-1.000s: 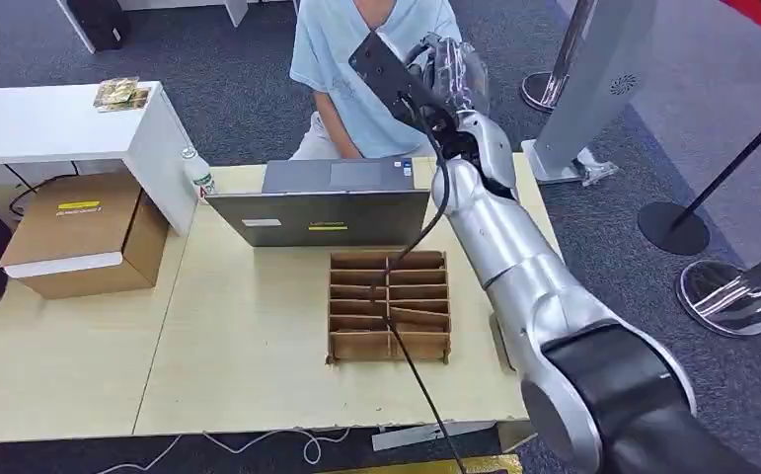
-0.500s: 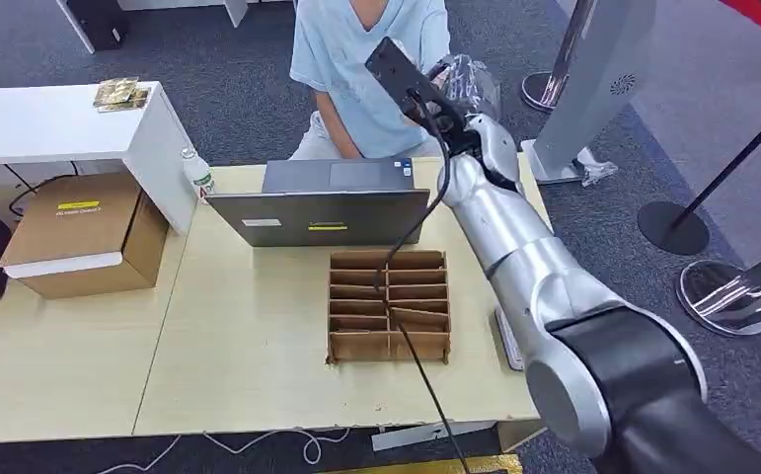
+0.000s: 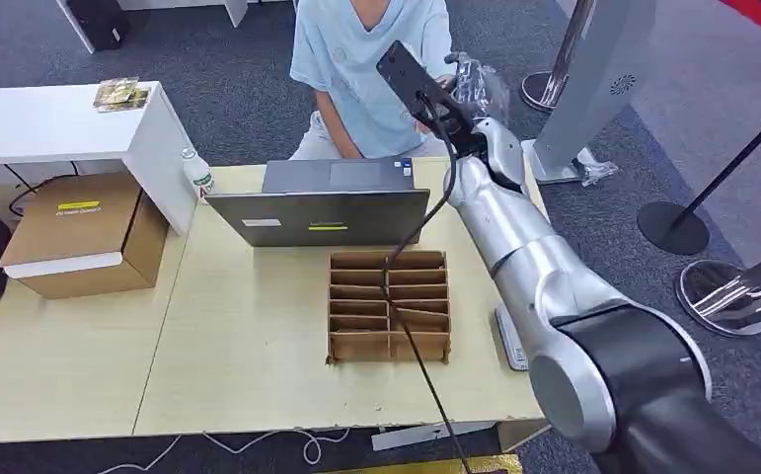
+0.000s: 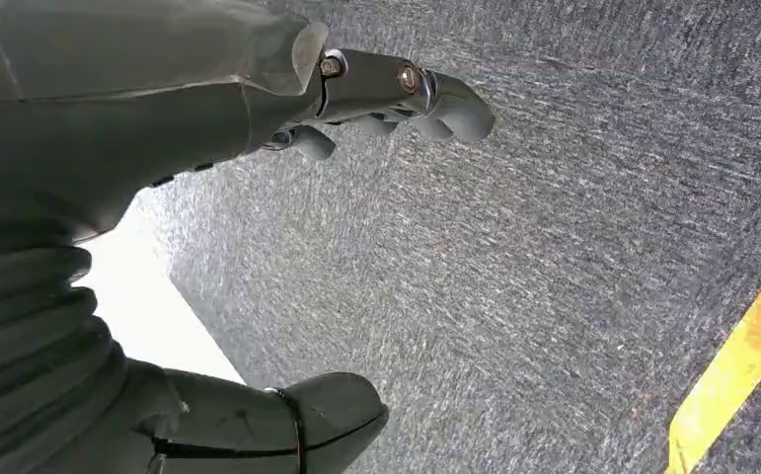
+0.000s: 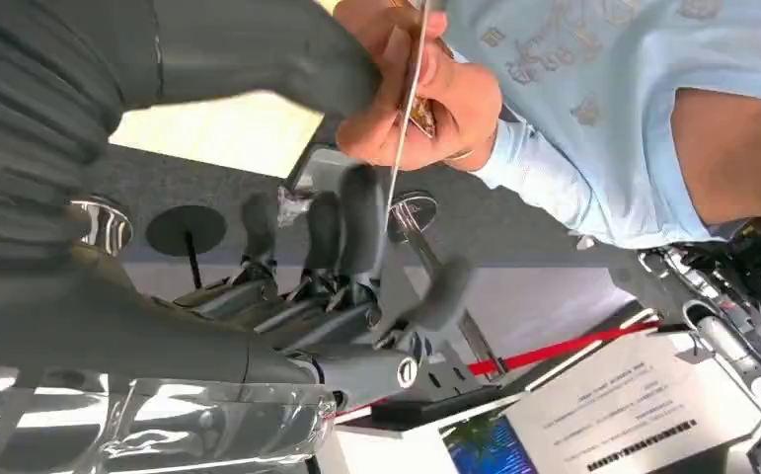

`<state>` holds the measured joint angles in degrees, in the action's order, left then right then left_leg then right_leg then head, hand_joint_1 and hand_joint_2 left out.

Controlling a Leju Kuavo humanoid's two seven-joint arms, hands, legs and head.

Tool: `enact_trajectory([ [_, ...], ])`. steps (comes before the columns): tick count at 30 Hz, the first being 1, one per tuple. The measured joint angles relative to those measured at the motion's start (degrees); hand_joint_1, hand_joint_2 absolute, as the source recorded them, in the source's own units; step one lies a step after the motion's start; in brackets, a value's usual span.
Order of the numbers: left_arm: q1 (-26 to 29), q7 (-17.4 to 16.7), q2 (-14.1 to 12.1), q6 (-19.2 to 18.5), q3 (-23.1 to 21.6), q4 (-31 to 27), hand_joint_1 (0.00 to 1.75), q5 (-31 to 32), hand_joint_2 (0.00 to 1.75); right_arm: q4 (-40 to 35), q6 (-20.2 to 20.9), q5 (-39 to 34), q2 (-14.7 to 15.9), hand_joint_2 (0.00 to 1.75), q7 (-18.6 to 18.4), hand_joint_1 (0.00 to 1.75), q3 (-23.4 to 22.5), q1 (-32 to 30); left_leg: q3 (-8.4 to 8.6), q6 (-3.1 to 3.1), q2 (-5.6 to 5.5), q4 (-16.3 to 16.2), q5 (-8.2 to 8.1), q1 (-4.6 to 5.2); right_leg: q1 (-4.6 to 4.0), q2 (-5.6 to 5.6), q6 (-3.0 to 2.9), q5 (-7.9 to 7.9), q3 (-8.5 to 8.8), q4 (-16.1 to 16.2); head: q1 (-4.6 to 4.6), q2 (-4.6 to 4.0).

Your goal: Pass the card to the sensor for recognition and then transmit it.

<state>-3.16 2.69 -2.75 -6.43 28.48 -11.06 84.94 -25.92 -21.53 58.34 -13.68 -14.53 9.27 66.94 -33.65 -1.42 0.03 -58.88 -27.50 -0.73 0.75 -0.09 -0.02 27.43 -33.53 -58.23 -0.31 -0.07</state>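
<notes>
grey carpet surrounds the counter [image 3: 258, 336]; at one o'clock the right robot hand [image 5: 356, 247] is open beside the card [image 5: 403, 118] held in a person's hand [image 5: 416, 99], seemingly for handover; left robot hand [image 4: 258, 247] hangs open, holding nothing.

Pale blue shirt [image 3: 356, 59], tan cardboard divider [image 3: 389, 306], grey speckled carpet [image 4: 554, 247]
</notes>
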Motion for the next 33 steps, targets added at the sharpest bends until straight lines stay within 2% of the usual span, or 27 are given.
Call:
enact_trajectory([
  [9,0.0,-0.15,0.0,0.09,-0.04,0.0,0.0,0.0,1.75,-0.2,-1.35,-1.91,0.07,1.75,4.13,0.0,-2.27,-0.05,0.0,0.0,0.0,0.0,0.0,-0.01,0.0,0.0,0.0,0.0,0.0,-0.01,0.02,0.0],
  [15,0.03,-0.5,0.0,0.35,-0.04,0.0,0.0,0.0,1.75,-2.52,-1.02,-11.59,-0.39,1.75,12.62,0.0,-6.47,-0.66,-0.01,0.0,0.0,0.0,0.0,0.0,0.0,0.0,0.0,0.0,0.0,-0.01,0.02,0.0],
  [17,0.03,-0.5,0.02,0.63,-0.04,0.0,0.0,0.0,1.75,-4.16,1.45,-17.15,-0.72,1.75,17.34,0.0,-8.22,-1.29,-0.01,0.0,-0.01,0.0,0.0,0.0,0.0,-0.01,0.0,0.0,0.0,0.0,0.0,0.0],
  [19,0.03,-0.5,0.02,0.83,-0.04,0.0,0.0,0.0,1.75,-6.21,5.76,-24.21,-0.81,1.75,21.67,0.0,-9.77,-2.28,-0.01,0.0,-0.02,0.0,0.0,-0.01,0.0,-0.02,0.0,0.0,0.01,0.0,0.02,0.0],
  [23,0.1,-0.57,0.02,0.96,-0.04,0.0,0.0,0.0,1.75,-12.05,12.32,-37.88,-0.79,1.75,26.9,0.0,-10.95,-5.96,0.0,0.0,-0.03,0.0,0.0,0.0,0.0,-0.02,0.0,0.0,0.0,0.01,0.0,0.0],
  [26,0.11,-0.74,0.02,1.14,-0.04,0.0,0.0,0.0,1.75,-19.04,17.26,-50.66,-0.27,1.75,28.41,0.0,-10.58,-10.81,0.01,0.0,-0.03,0.0,0.0,0.0,0.0,-0.03,0.01,0.01,0.0,0.04,0.0,0.0],
  [30,0.36,-1.03,0.0,1.11,-0.02,0.0,0.0,0.0,1.75,-29.85,24.3,-68.06,2.14,1.75,28.24,0.0,-7.12,-19.1,-0.01,0.02,-0.04,0.0,-0.03,0.01,0.0,-0.05,0.02,0.02,0.01,0.05,0.02,0.0],
  [32,0.35,-1.36,-0.02,0.94,0.04,0.0,0.0,-0.02,1.75,-35.66,32.71,-80.3,3.67,1.75,26.77,0.0,-5.22,-23.2,0.0,0.02,0.0,0.0,-0.05,0.01,0.0,-0.01,0.02,0.02,-0.01,0.08,0.0,0.0],
  [33,0.34,-1.51,-0.02,0.9,0.11,0.0,0.0,-0.02,1.75,-39.13,35.36,-84.16,4.54,1.75,26.47,0.0,-4.29,-25.43,0.0,0.03,-0.04,0.0,-0.06,0.01,0.0,-0.05,0.04,0.03,0.0,0.09,0.0,0.0],
])
